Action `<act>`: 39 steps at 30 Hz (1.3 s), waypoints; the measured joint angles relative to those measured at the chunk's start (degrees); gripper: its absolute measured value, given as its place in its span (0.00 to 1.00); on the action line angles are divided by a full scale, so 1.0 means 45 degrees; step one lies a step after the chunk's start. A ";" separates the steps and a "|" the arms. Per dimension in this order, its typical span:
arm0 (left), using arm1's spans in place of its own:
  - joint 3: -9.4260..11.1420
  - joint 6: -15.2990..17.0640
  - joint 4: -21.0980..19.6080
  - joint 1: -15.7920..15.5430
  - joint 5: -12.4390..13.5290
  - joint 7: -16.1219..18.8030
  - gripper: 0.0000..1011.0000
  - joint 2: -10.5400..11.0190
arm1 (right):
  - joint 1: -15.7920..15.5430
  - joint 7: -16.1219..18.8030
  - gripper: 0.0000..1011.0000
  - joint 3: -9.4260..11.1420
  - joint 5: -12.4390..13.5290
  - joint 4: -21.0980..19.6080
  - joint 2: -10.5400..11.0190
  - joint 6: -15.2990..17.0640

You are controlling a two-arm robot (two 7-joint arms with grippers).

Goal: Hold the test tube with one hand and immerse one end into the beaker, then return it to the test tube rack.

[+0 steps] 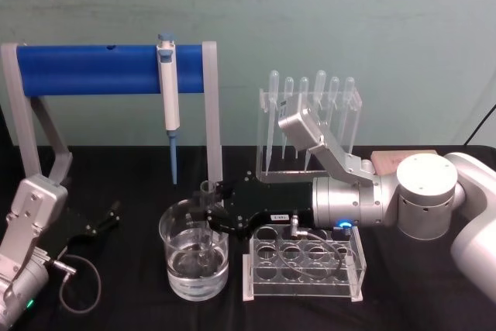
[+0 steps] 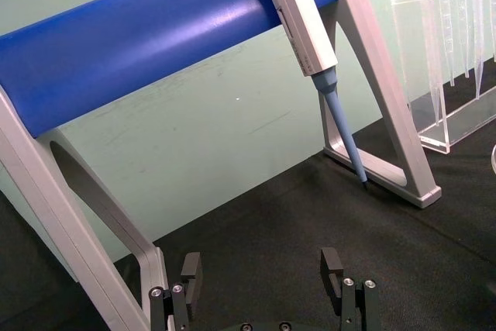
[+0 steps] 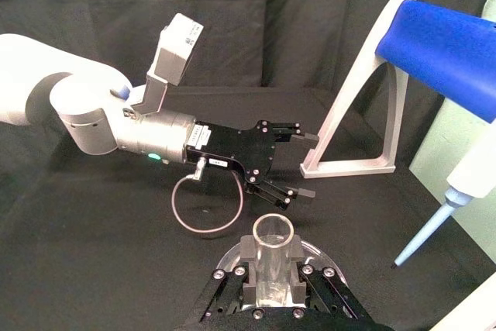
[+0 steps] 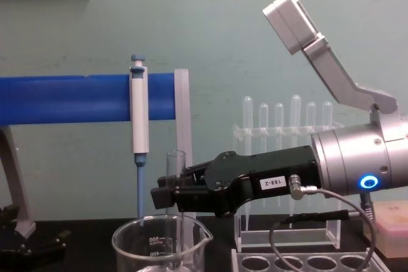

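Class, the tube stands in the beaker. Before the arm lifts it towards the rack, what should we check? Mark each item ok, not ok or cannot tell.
1. Right gripper shut on the test tube, tube upright: ok.
2. Tube's lower end inside the beaker: ok.
3. That end below the water: cannot tell.
4. Test tube rack holes empty: ok.
5. Left gripper parked at the left, open, apart from the beaker: ok.
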 joint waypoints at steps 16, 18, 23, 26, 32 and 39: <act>0.0001 0.0000 0.0000 -0.0001 0.0000 0.0000 0.99 0.0000 | 0.0001 0.0002 0.22 0.0000 0.0014 -0.0002 0.0001 0.0013; 0.0001 0.0000 0.0000 -0.0001 0.0000 0.0000 0.99 0.0000 | 0.0001 0.0002 0.22 0.0000 0.0015 -0.0002 0.0002 0.0013; 0.0001 0.0000 0.0000 -0.0001 0.0000 0.0000 0.99 0.0000 | 0.0001 0.0002 0.22 -0.0001 0.0016 -0.0002 0.0002 0.0013; 0.0001 0.0000 0.0000 0.0000 0.0000 0.0000 0.99 0.0000 | 0.0002 0.0002 0.22 -0.0001 0.0015 -0.0002 0.0002 0.0013; 0.0000 0.0000 0.0000 -0.0001 -0.0001 0.0000 0.99 0.0000 | 0.0002 0.0002 0.22 -0.0001 0.0016 -0.0002 0.0002 0.0012; 0.0000 0.0000 0.0000 -0.0001 0.0000 0.0000 0.99 -0.0001 | 0.0001 0.0002 0.22 -0.0001 0.0016 -0.0002 0.0002 0.0012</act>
